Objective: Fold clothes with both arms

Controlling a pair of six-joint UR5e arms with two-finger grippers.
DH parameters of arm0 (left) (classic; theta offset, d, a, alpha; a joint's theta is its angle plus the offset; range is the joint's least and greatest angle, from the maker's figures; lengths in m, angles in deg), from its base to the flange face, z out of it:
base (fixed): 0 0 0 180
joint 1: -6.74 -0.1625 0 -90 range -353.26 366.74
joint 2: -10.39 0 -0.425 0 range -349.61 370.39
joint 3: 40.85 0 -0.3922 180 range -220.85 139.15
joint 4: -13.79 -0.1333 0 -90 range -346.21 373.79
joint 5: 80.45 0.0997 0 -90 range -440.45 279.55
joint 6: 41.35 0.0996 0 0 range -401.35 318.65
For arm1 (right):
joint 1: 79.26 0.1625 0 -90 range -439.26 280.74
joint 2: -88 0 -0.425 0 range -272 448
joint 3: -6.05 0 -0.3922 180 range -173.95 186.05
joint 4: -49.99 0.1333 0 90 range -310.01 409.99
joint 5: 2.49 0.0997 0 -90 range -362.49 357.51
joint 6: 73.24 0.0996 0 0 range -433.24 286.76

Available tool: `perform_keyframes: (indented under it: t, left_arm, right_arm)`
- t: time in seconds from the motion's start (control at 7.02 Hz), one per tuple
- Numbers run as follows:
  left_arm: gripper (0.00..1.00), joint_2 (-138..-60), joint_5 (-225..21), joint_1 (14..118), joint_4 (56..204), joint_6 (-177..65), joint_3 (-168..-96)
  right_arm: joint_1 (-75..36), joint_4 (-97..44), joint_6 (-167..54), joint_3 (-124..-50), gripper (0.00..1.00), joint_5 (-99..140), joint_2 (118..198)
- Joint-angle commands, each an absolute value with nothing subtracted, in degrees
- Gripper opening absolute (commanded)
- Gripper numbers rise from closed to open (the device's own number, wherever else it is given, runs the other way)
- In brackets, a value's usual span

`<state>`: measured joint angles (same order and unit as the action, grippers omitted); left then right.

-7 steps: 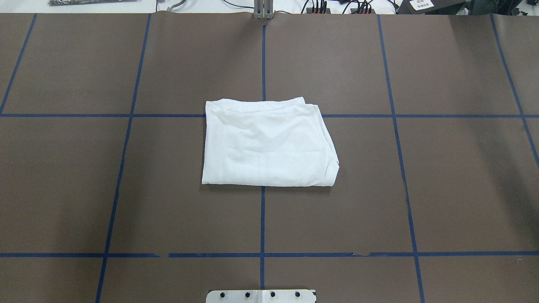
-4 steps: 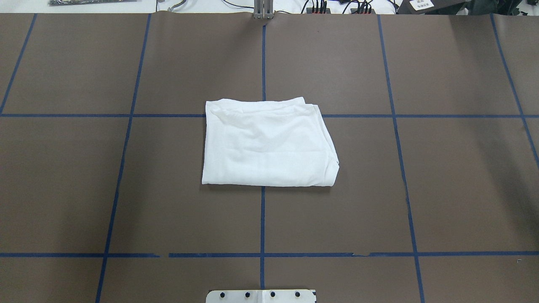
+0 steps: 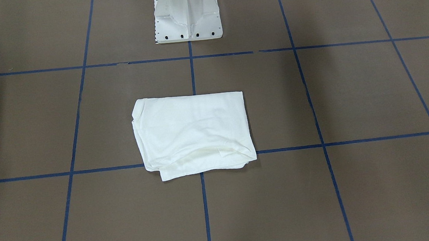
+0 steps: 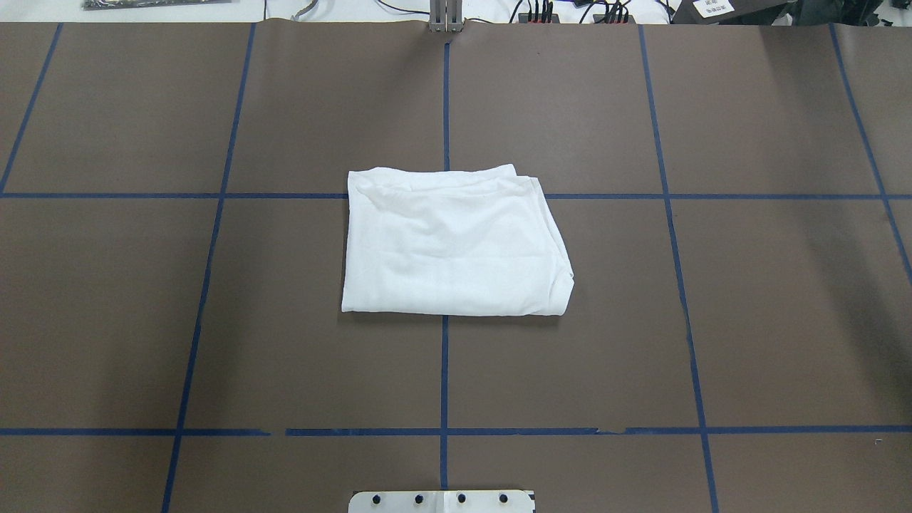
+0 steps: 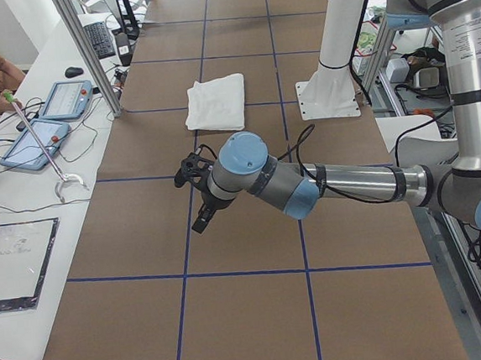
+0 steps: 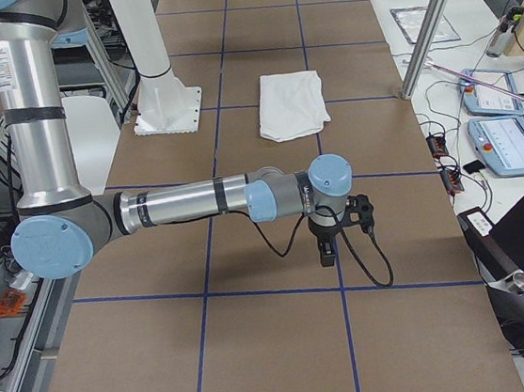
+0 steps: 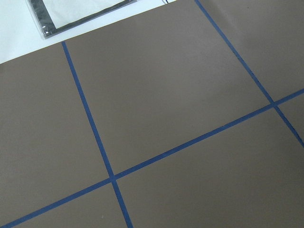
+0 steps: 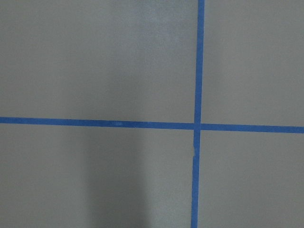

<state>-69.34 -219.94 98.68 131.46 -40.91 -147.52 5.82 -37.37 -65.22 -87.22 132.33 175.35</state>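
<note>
Left hand [image 5: 201,225] hangs over brown tabletop [image 4: 142,320], well apart from T-shirt [image 4: 456,242]; open. Centre now: white T-shirt lies in compact rectangle across blue tape lines [image 4: 444,370], soft knit, faint wrinkles, layers stepped along far edge, near right corner rounded. No printed text showing. Folding looks done; at most, uneven edges left to tidy. Right hand [image 6: 327,253] hangs over matte tabletop, well apart too; likewise open.

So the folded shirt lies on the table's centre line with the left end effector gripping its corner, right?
Not quite. The shirt lies folded on the centre line, but the left end effector is apart from it, above bare table, as the exterior left view shows.
</note>
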Motion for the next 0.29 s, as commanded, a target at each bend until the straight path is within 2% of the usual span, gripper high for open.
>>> perform_keyframes:
  t: [0.0, 0.14]
  left_arm:
    - [1.00, -69.3, -219.9, 98.7, 131.4, -40.9, -147.1]
    - [1.00, -69.4, -219.7, 98.7, 131.5, -40.9, -147.3]
  right_arm:
    - [5.6, -36.6, -65.2, -87.0, 1.00, 132.3, 175.4]
    - [5.6, -35.5, -65.1, -87.0, 1.00, 132.2, 175.3]
